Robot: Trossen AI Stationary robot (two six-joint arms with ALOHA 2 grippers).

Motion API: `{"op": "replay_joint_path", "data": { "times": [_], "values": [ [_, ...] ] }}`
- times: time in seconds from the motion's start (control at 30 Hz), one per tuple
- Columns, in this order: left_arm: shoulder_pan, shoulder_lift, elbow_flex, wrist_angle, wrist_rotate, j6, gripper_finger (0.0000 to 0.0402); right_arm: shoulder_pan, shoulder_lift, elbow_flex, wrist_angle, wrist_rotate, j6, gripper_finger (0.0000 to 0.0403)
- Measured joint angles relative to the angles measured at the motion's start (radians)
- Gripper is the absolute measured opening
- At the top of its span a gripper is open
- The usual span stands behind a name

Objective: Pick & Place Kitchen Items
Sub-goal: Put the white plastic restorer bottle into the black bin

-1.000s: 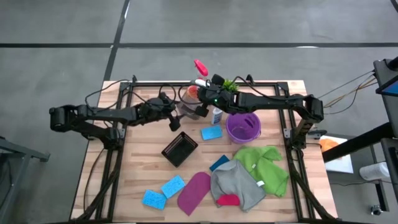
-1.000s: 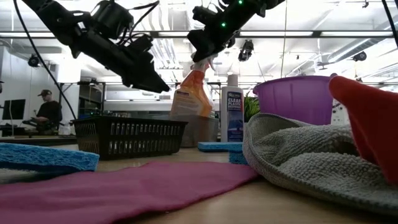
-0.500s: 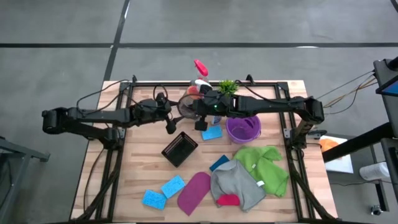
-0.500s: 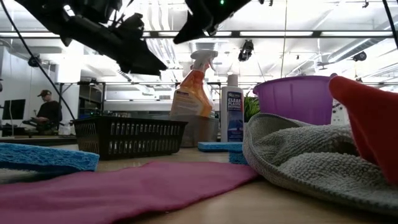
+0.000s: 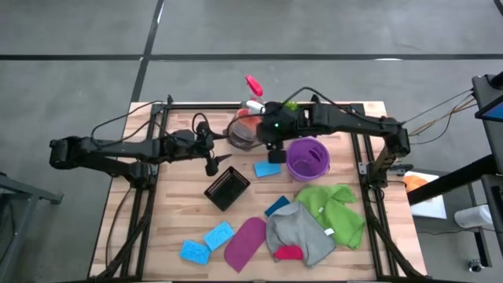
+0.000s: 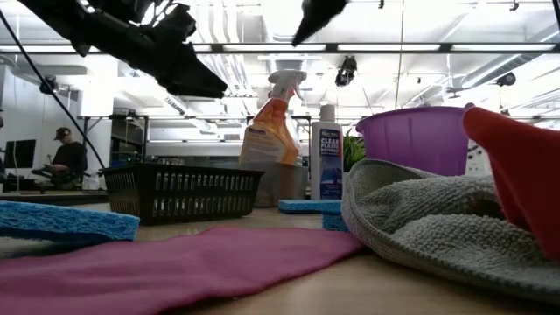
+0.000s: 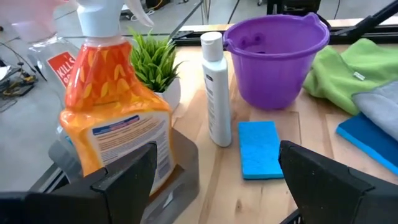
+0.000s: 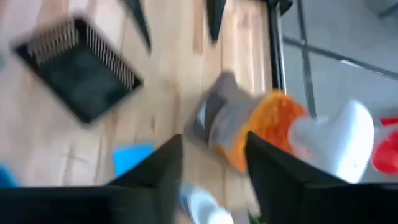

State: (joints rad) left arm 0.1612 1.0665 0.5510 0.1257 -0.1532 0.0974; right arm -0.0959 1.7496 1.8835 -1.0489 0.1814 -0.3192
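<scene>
left gripper (image 5: 214, 163): fingers wide apart, holding nothing; we see it over the counter (image 5: 177, 224), just left of the orange spray bottle (image 5: 245, 130), above the black basket (image 5: 227, 188). In left wrist view the fingers (image 7: 127, 180) frame the white bottle and a blue sponge, the orange bottle and its grey holder (image 7: 183, 163) off to the left.
right gripper (image 5: 274, 149): fingers apart w/ a clear gap, nothing between them; sits over the white bottle's spot, between spray bottle and purple bucket (image 5: 306, 159). Right wrist view looks down past the fingers (image 8: 163, 168) at the orange bottle.
orange spray bottle: upright in grey holder at back of counter, white trigger head (image 6: 286, 83); free of both grippers.
white bottle (image 7: 216, 90): upright, beside the plant (image 7: 152, 62), btw spray bottle and bucket; mostly hidden under right arm in high view.
sponges: one blue (image 5: 267, 168) just in front of white bottle; two blue (image 5: 206, 243) near front-left; one darker blue (image 5: 277, 206) part-tucked under grey cloth.
cloths: green (image 5: 334, 206) front-right, grey (image 5: 300, 232) touching it, small red (image 5: 288, 252) on the grey, magenta (image 5: 244, 243) left of grey.
basket: empty as far as we can see, centre of counter.
bkgd: person (image 6: 66, 157) far off in low view.
</scene>
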Motion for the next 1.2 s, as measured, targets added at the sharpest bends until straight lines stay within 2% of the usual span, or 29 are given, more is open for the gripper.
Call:
{"op": "replay_joint_path", "data": {
  "times": [0.13, 0.27, 0.77, 1.03, 1.2],
  "values": [
    [-0.001, -0.002, 0.000, -0.010, 0.004, 0.009, 0.0336, -0.008, 0.000, 0.000, -0.138, -0.001, -0.090, 0.0271],
    [0.000, -0.005, 0.000, -0.008, 0.015, 0.010, 0.0336, -0.040, 0.009, -0.018, -0.196, -0.024, -0.145, 0.0297],
    [0.000, -0.005, 0.000, -0.011, 0.015, 0.010, 0.0336, -0.189, 0.086, -0.023, -0.206, -0.207, -0.212, 0.0300],
    [0.000, -0.005, 0.000, -0.013, 0.016, 0.010, 0.0336, -0.196, 0.133, -0.023, -0.216, -0.227, -0.236, 0.0298],
    [0.000, -0.005, -0.001, -0.014, 0.016, 0.010, 0.0336, -0.203, 0.154, -0.021, -0.217, -0.218, -0.239, 0.0266]
  ]
}}
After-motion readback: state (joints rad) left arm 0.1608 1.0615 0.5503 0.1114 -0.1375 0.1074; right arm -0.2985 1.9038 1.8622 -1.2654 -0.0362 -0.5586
